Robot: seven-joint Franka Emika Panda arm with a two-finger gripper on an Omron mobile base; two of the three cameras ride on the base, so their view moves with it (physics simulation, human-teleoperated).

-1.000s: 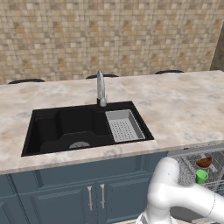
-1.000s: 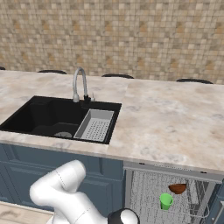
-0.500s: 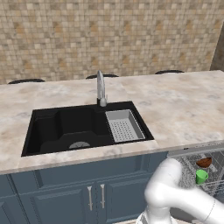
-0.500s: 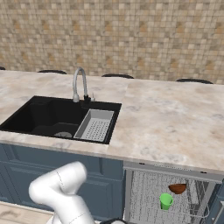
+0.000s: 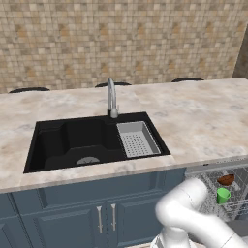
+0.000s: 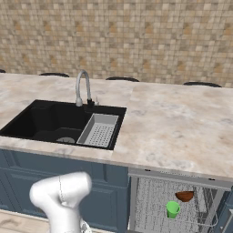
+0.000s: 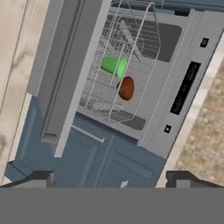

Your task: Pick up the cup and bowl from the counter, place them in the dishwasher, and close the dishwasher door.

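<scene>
The cup (image 7: 114,65) and the bowl (image 7: 126,88) already sit side by side in the wire rack (image 7: 131,48) of the dishwasher (image 6: 177,205), so the counter (image 6: 182,123) holds neither and only closing is left. The gripper (image 7: 111,178) hangs low with its tips spread apart and nothing between them. The dishwasher door (image 7: 181,83) lies dropped open on the near side of the rack, its long edge running across the approach, so the push likely has to come from under its far edge
</scene>
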